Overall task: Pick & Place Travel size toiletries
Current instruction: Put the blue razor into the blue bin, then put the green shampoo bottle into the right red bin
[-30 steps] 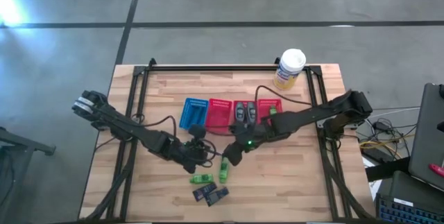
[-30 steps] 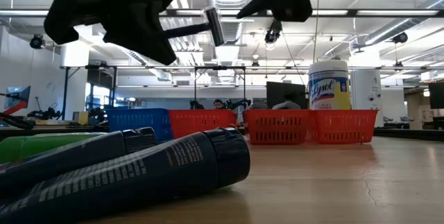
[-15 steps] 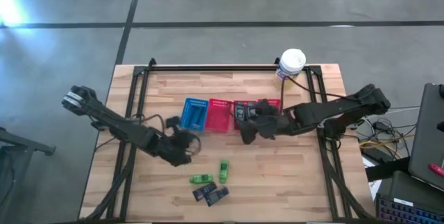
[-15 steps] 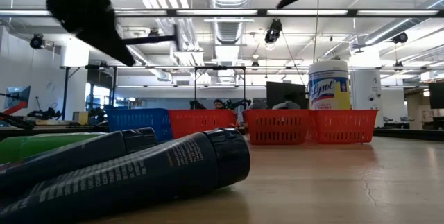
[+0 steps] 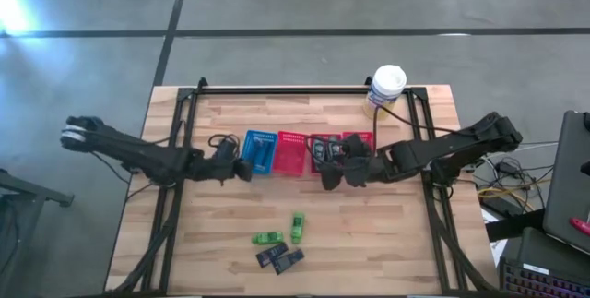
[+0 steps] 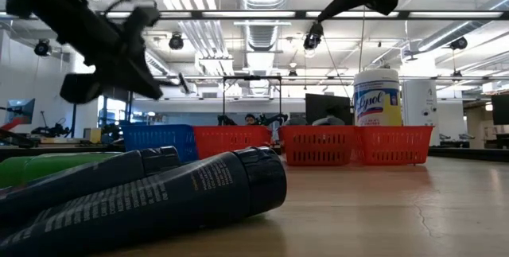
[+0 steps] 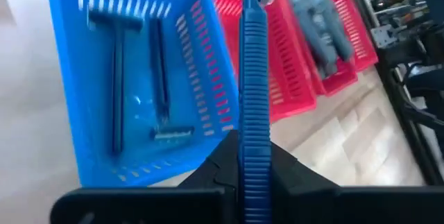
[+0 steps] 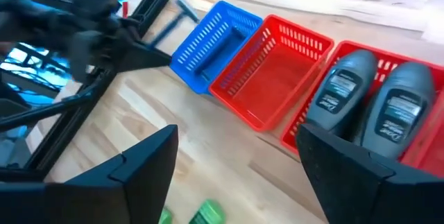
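Two razors (image 7: 135, 85) are already lying flat in the blue basket (image 5: 259, 152); a third, the blue-handled razor (image 7: 254, 106), is pinched between the fingers of the left tool (image 7: 251, 160), head pointing away from the wrist. In the high view the left tool (image 5: 232, 166) sits just beside the basket's left wall, not yet over its opening. The razor is held above the rim, handle roughly in line with the two inside.

Judgement on the step: the razor is best carried further in until its whole length is over the basket floor, lowered close, then released. A drop from the rim risks the head catching on the mesh wall.

The right tool (image 8: 236, 172) is spread wide and empty, hovering near the red baskets (image 5: 293, 153); two grey bottles (image 8: 374, 109) are seen lying in one of them. It should be kept clear of the left arm.

On the desk (image 5: 387, 243), two green bottles (image 5: 284, 232) and dark tubes (image 5: 279, 259) are left at the near edge.
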You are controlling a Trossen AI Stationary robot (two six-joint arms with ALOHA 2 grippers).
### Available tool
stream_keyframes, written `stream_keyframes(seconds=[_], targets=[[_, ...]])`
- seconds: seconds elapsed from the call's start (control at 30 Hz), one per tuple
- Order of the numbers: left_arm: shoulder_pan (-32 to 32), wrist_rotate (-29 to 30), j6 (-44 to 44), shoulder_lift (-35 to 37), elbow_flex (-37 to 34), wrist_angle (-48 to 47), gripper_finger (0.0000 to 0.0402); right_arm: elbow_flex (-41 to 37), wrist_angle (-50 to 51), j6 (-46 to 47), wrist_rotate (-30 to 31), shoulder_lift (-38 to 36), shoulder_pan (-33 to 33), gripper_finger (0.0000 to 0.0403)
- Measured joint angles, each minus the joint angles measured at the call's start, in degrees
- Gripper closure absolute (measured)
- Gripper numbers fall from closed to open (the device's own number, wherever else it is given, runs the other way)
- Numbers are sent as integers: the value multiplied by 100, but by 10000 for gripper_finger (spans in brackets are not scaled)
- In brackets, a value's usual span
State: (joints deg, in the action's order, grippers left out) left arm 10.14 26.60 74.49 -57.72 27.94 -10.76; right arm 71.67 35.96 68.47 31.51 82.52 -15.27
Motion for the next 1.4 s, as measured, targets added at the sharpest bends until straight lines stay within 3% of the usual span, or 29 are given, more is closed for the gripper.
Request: stream_keyframes(seconds=[0.07, 0.3, 0.53, 0.73, 1.03, 1.13, 1.23, 1.3, 1.4], targets=[[-220, -210, 179, -121, -131, 86, 378, -80, -107, 0, 0, 0, -9, 122], [-752, -103, 346, -352, -186, 197, 364, -159, -239, 57, 11, 4, -37, 143], [-897, -120, -14, -558, -133, 328, 371, -160, -240, 49, 20, 4, -50, 161], [-895, -318, -124, -685, -131, 329, 349, -163, -235, 37, 20, 4, -50, 169], [-1039, 517, -1239, -428, 188, 336, 324, -163, -233, 57, 11, 7, -56, 151], [-1053, -256, -2114, -378, 447, 356, 324, -163, -221, 31, -125, 7, -92, 142], [-921, -1999, -3397, -377, 680, 357, 323, -172, -165, 17, -427, 7, -142, 133], [-685, -3087, -3787, -384, 742, 311, 323, -227, -163, 19, -589, 7, -180, 126], [-166, -3472, -3796, -388, 750, -19, 323, -378, -153, 236, -701, 7, -237, 115]])
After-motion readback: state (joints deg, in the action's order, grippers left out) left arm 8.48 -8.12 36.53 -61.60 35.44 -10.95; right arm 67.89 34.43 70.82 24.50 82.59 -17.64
